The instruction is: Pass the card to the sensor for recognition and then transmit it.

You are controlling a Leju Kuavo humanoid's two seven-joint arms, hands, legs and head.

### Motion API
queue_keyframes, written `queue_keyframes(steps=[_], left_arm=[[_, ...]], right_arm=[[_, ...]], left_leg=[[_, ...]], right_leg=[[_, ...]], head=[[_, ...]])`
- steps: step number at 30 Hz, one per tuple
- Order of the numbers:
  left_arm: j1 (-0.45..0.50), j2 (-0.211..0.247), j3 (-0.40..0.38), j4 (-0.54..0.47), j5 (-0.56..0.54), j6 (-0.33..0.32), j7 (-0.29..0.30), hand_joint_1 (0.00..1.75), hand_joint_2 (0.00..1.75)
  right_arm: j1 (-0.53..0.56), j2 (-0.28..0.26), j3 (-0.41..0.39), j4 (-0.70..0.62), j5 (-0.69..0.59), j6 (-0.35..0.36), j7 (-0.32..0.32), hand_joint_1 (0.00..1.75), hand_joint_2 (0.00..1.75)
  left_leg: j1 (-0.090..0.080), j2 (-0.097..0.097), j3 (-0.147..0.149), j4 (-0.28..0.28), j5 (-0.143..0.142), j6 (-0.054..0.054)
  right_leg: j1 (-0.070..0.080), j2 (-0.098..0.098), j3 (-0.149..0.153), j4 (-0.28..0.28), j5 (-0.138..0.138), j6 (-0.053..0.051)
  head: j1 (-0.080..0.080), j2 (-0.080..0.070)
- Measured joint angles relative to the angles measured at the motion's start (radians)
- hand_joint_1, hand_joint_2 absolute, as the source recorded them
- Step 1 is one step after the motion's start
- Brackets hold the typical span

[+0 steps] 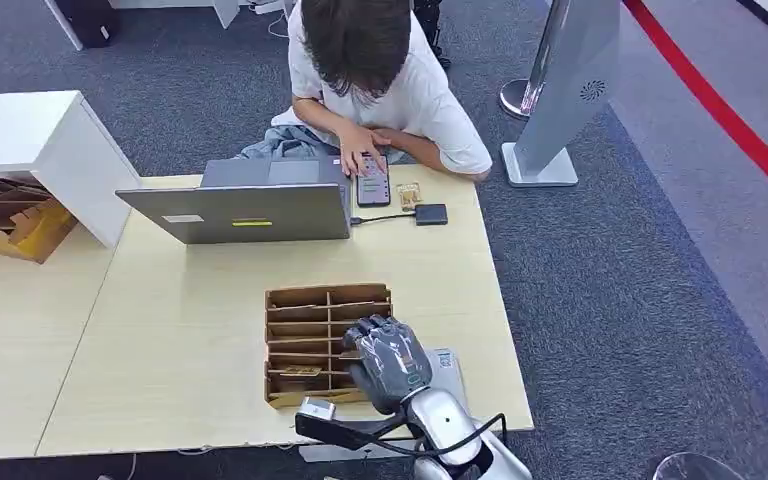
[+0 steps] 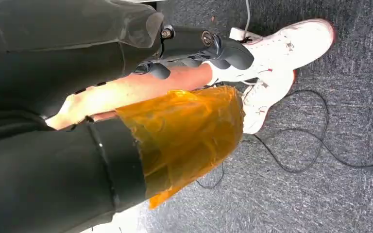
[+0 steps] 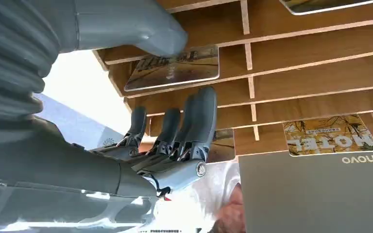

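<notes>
**Right hand poised at card rack, nothing held yet**

Right hand (image 1: 388, 362) hovering at near-right corner of wooden rack (image 1: 326, 343), thumb and fingers apart, empty. Thumb (image 3: 141, 29) above one card (image 3: 175, 67) in its slot, fingers (image 3: 196, 121) below it, not touching; probably lined up to pinch that card out. More cards in other rack slots. Left hand: cannot tell state from its wrist view.

Pale table (image 1: 160, 330) under rack; beyond rack, open laptop (image 1: 245, 205), then seated person handling phone (image 1: 373, 180). Flat white sensor pad (image 1: 448, 368) just right of rack, likely placed for short reach. Grey carpet around.
</notes>
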Motion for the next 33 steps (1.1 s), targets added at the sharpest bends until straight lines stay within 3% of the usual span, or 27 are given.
queue_keyframes(steps=[2, 3, 4, 6, 33], left_arm=[[0.0, 0.0, 0.0, 0.0, 0.0, 0.0, 0.0, 0.0, 0.0], [0.0, 0.0, 0.0, 0.0, 0.0, 0.0, 0.0, 0.0, 0.0], [0.0, 0.0, -0.001, 0.0, 0.0, 0.0, 0.0, 0.0, 0.0], [0.0, 0.0, -0.002, 0.0, 0.005, 0.0, 0.0, 0.0, 0.0], [0.0, 0.003, -0.021, 0.0, 0.028, 0.001, 0.003, 0.0, 0.0]], right_arm=[[0.0, 0.0, 0.0, 0.0, 0.0, 0.0, 0.0, 0.99, 1.75], [0.0, 0.0, 0.0, 0.0, 0.0, 0.0, 0.0, 1.1, 1.75], [0.0, 0.0, -0.001, 0.0, 0.0, 0.0, 0.0, 1.34, 1.75], [0.0, 0.0, -0.002, 0.0, 0.0, 0.0, 0.0, 1.5, 1.75], [0.001, 0.0, -0.006, -0.007, 0.006, -0.019, -0.01, 1.69, 1.75]], left_leg=[[0.0, 0.0, 0.0, 0.0, 0.0, 0.0], [0.0, 0.0, 0.0, 0.0, 0.0, 0.0], [0.0, 0.0, 0.0, 0.0, 0.0, 0.0], [0.0, 0.0, 0.0, 0.0, 0.0, 0.0], [0.0, 0.0, 0.0, 0.0, 0.0, 0.0]], right_leg=[[0.0, 0.0, 0.0, 0.0, 0.0, 0.0], [0.0, 0.0, 0.0, 0.0, 0.0, 0.0], [0.0, 0.0, 0.0, 0.0, 0.0, 0.0], [0.0, 0.0, 0.0, 0.0, 0.0, 0.0], [0.0, 0.0, 0.0, 0.0, 0.0, 0.0]], head=[[0.0, 0.0], [0.0, 0.0], [0.0, 0.0], [0.0, 0.0], [0.0, 0.0]])
